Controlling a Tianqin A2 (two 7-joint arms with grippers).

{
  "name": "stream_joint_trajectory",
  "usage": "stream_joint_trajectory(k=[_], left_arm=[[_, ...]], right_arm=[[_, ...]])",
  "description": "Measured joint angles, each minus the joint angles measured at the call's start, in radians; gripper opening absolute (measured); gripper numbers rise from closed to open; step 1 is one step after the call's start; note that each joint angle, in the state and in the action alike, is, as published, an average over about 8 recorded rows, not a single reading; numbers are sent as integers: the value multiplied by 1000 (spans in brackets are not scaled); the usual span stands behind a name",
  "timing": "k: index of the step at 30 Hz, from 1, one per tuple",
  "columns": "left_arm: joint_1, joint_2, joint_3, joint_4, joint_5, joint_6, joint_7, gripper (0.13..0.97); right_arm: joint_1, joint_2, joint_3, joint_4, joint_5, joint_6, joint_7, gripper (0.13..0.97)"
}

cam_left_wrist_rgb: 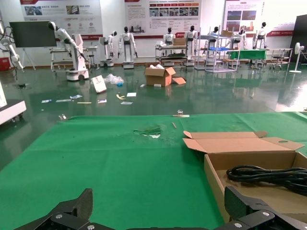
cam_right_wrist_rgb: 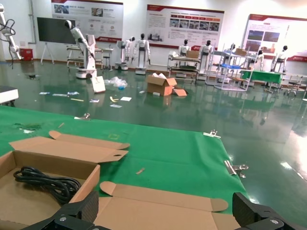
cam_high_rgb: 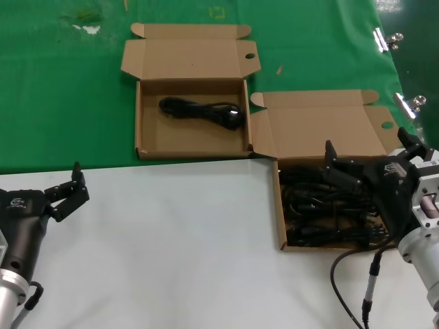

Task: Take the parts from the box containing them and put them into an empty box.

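Right pincer [cam_high_rgb: 363, 168] spread above parts [cam_high_rgb: 322, 212].

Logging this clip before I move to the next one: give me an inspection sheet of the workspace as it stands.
Surface: white table in front, green cloth behind.
Job's things: far box open, holding one power cord; near box open, full of cords.
Clutter: metal clips at the cloth's edge.
Grippers: left tool open, over the white table; right tool open, over the full box.
Cables: robot cable beside the right arm.
Surroundings: hall with other robots, racks, wall posters.
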State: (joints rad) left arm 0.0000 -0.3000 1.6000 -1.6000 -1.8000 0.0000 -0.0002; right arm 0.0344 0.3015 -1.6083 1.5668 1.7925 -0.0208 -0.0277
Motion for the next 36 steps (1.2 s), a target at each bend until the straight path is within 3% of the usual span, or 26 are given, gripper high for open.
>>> stream_joint_trajectory(k=[36], left_arm=[[0,0,0,0,0,0,0,966]], right_arm=[[-2,0,1,2,0,1,2,966]])
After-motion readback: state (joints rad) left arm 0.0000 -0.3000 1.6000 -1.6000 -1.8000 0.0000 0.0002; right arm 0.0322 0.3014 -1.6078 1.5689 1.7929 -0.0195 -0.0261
